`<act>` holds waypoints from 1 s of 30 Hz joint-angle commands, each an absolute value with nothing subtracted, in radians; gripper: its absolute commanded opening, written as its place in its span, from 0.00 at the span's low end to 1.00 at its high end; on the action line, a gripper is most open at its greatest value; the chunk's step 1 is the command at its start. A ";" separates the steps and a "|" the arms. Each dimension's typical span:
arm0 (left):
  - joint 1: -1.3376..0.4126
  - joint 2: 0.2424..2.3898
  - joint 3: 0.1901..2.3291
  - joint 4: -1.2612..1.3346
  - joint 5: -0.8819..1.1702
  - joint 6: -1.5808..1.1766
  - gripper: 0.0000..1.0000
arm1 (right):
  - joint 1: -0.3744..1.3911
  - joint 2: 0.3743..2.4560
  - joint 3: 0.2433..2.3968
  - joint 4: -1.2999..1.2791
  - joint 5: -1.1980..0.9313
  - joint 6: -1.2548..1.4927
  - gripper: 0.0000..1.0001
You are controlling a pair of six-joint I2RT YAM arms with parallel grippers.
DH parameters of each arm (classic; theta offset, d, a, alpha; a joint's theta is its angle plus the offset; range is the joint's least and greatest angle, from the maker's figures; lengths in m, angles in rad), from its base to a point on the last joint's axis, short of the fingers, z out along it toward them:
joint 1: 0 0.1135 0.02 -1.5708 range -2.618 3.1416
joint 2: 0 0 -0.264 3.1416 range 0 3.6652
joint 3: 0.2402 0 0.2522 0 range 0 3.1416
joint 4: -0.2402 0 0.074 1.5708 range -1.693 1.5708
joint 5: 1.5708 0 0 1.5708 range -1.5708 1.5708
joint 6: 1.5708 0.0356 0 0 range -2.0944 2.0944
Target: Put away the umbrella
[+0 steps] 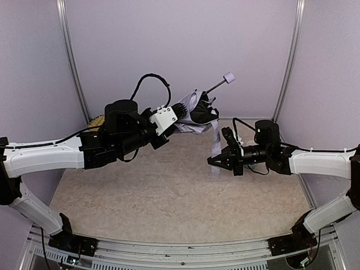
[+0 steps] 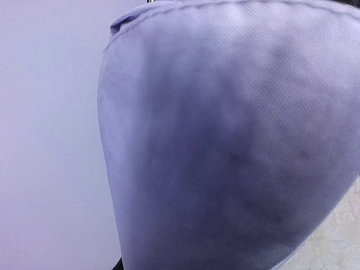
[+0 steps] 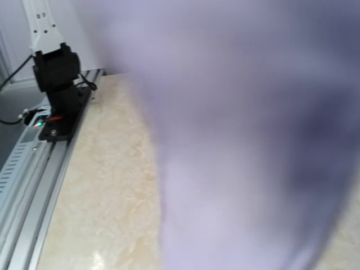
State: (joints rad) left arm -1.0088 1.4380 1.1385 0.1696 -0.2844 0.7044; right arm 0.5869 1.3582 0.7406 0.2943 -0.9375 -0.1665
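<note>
My left gripper [image 1: 185, 114] is shut on the bunched lavender-silver canopy of the umbrella [image 1: 198, 112] and holds it above the table at the back centre. The black shaft and small lavender handle [image 1: 228, 77] point up to the right. The fabric strap [image 1: 215, 143] hangs straight down from the canopy. My right gripper [image 1: 210, 161] has its tips at the lower part of the strap. Lavender fabric [image 2: 225, 140] fills the left wrist view and hides those fingers. Blurred lavender fabric [image 3: 253, 140] covers the right wrist view and hides those jaws.
The table [image 1: 169, 191] has a beige marbled top, with lavender walls close behind and on both sides. A yellowish woven object [image 1: 97, 120] shows partly behind the left arm. The left arm's base [image 3: 56, 84] stands on the metal rail at the near edge.
</note>
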 commanded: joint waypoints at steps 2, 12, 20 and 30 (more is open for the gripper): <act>-0.901 1.478 1.223 0.232 -0.326 0.583 0.00 | 0.728 1.287 0.741 0.301 -0.800 -0.087 0.00; -0.845 1.564 1.517 0.229 -0.172 0.488 0.00 | 0.914 1.370 0.588 0.389 -0.619 -0.100 0.00; -1.012 1.426 1.551 0.001 0.100 0.452 0.00 | 0.636 1.560 0.654 0.519 -0.664 -0.116 0.00; -1.109 1.234 1.256 -0.288 0.534 0.522 0.00 | 0.401 1.539 0.974 0.408 -0.802 -0.210 0.00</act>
State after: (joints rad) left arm -1.0470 1.3403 1.3048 -0.2523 0.2344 0.5003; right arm 0.4694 1.5505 0.8936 0.5400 -0.8108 -0.1650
